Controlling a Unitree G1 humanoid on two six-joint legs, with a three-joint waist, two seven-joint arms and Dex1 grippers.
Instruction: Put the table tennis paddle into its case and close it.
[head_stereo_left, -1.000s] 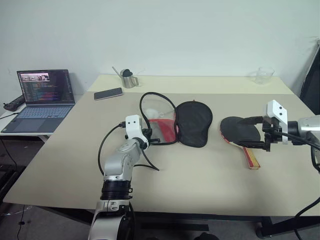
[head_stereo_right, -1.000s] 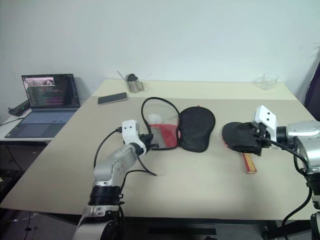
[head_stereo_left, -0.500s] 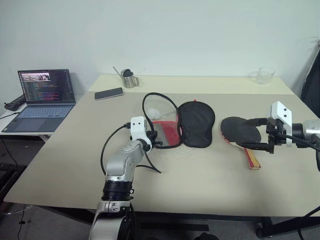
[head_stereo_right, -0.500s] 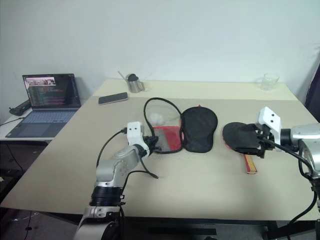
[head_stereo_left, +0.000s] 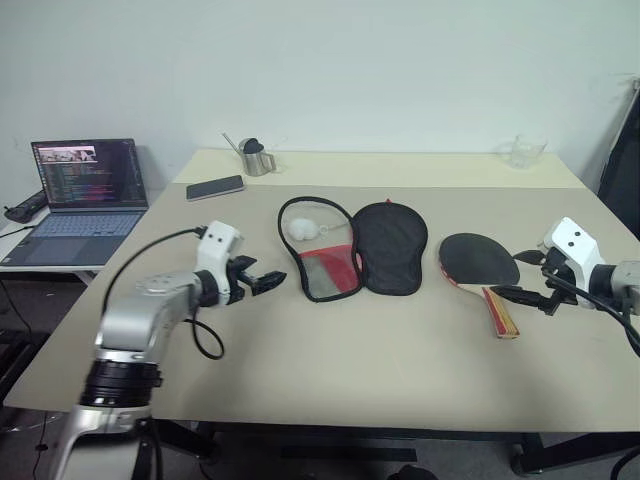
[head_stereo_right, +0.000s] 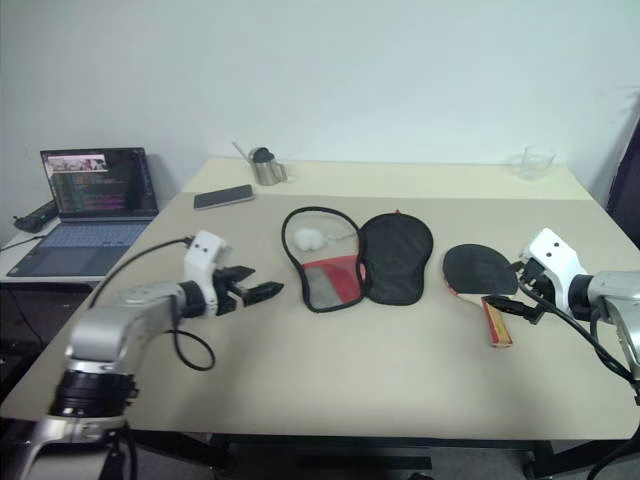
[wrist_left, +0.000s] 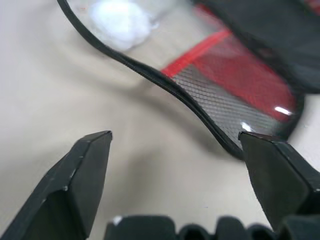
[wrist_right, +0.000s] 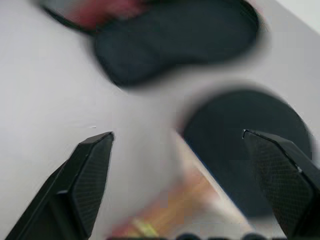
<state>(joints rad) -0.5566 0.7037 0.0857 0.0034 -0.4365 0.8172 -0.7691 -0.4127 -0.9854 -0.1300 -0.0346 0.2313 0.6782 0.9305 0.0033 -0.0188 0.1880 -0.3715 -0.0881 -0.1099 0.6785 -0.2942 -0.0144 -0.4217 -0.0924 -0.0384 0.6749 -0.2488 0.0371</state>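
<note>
A: On the left we see our left gripper (head_stereo_left: 268, 281), black fingers spread wide, empty, near the case (head_stereo_left: 355, 248) — soft black fabric opened flat, red mesh.

B: Right of it, the round rubber paddle (head_stereo_left: 480, 264) lies on the table (head_stereo_left: 380, 360); our right gripper (head_stereo_left: 516, 294) gapes empty beside its wooden handle.

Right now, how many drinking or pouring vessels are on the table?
2. A metal cup stands at the far left edge of the table, beside the phone. A clear glass stands at the far right corner. Nothing seems to hide another.
</note>
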